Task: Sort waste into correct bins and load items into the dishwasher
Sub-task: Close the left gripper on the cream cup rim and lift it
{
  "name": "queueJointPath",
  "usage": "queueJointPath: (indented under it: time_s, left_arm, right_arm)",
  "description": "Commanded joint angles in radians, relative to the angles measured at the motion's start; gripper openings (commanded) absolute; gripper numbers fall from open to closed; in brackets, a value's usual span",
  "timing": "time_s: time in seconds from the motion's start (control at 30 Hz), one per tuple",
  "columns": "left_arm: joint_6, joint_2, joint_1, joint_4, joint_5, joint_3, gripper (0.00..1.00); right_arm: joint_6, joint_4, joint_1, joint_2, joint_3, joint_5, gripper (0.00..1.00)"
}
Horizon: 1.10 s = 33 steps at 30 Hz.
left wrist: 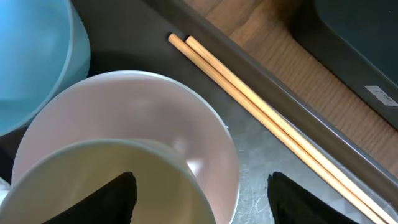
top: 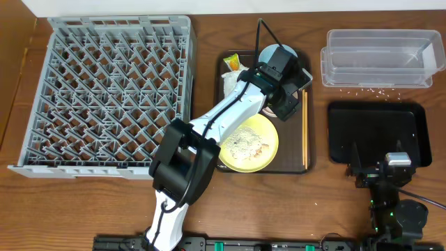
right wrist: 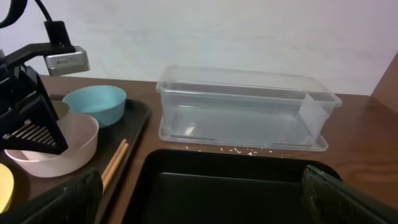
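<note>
L gripper (left wrist: 202, 199) fingers are spread astride pink bowl (left wrist: 155, 118) wall, cup (left wrist: 93, 177) nested inside, by serving tray (left wrist: 264, 165) right edge; prob. lined up for a pinch. R gripper (right wrist: 199, 202) is parked open over black tray (right wrist: 230, 180).

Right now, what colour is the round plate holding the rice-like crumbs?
Pale yellow; the round plate shows best in the overhead view.

There is one grey dish rack (top: 104, 90), one dark brown serving tray (top: 289, 150), one clear tub (top: 376, 84) and one black tray (top: 380, 132). There are two bowls, one light blue bowl (right wrist: 94, 102) and one pink bowl (right wrist: 68, 155), plus one small cup (left wrist: 81, 180), one yellow plate (top: 268, 143), two chopsticks (left wrist: 267, 118), one wrapper (top: 231, 63) and one crumpled napkin (top: 233, 82). The rice crumbs (top: 244, 143) are too many to count.
</note>
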Motion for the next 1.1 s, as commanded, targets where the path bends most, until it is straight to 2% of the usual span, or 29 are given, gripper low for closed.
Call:
queueJointPath:
  time_s: [0.0, 0.63, 0.8, 0.97, 1.07]
  left_arm:
    - [-0.012, 0.018, 0.000, 0.002, 0.005, -0.007, 0.67]
    - [-0.027, 0.043, 0.001, 0.032, 0.000, -0.007, 0.48]
    - [-0.027, 0.043, 0.001, 0.033, -0.007, -0.007, 0.40]
    - [-0.031, 0.043, 0.001, 0.033, -0.007, -0.007, 0.25]
    - [-0.036, 0.043, 0.001, 0.037, -0.007, -0.007, 0.21]
  right_arm:
    - [-0.015, -0.004, -0.009, -0.006, -0.001, -0.004, 0.99]
    - [-0.015, -0.004, -0.008, -0.006, -0.001, -0.004, 0.99]
    - [-0.015, -0.004, -0.009, -0.006, -0.001, -0.004, 0.99]
    - [-0.015, -0.004, -0.008, -0.006, -0.001, -0.004, 0.99]
    - [-0.015, -0.004, -0.009, -0.006, -0.001, -0.004, 0.99]
